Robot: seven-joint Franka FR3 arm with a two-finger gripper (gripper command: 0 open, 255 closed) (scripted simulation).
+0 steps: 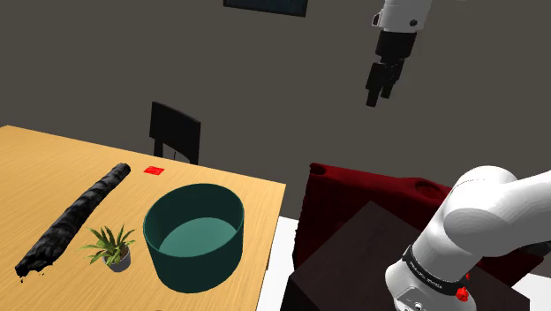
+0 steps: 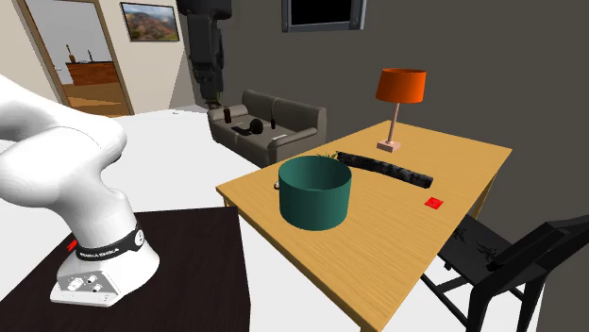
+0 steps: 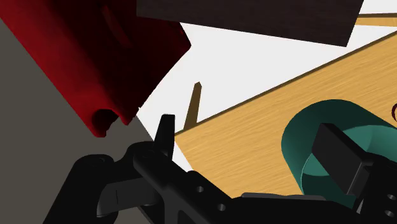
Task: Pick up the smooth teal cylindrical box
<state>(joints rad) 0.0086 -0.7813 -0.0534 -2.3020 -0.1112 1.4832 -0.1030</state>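
The teal cylindrical box [image 1: 194, 234] is an open-topped round tub standing upright on the wooden table [image 1: 53, 159], near the table's edge closest to the stand. It also appears in the second exterior view [image 2: 314, 191] and the wrist view [image 3: 304, 137]. My black gripper [image 1: 378, 94] hangs high in the air, well above and to the shoulder view's right of the box, off the table. Seen from the second exterior camera, the gripper [image 2: 206, 83] is up near the wall. The gripper [image 3: 248, 137] is open and holds nothing, with its fingers [image 3: 167, 133] standing apart.
A long rough black object [image 1: 79, 212], a small potted plant [image 1: 112, 247] and a small red item [image 1: 154, 170] lie on the table. A black chair [image 1: 174, 131], a dark red armchair [image 1: 353, 194], an orange lamp [image 2: 400, 90] and a sofa [image 2: 274, 123] surround it.
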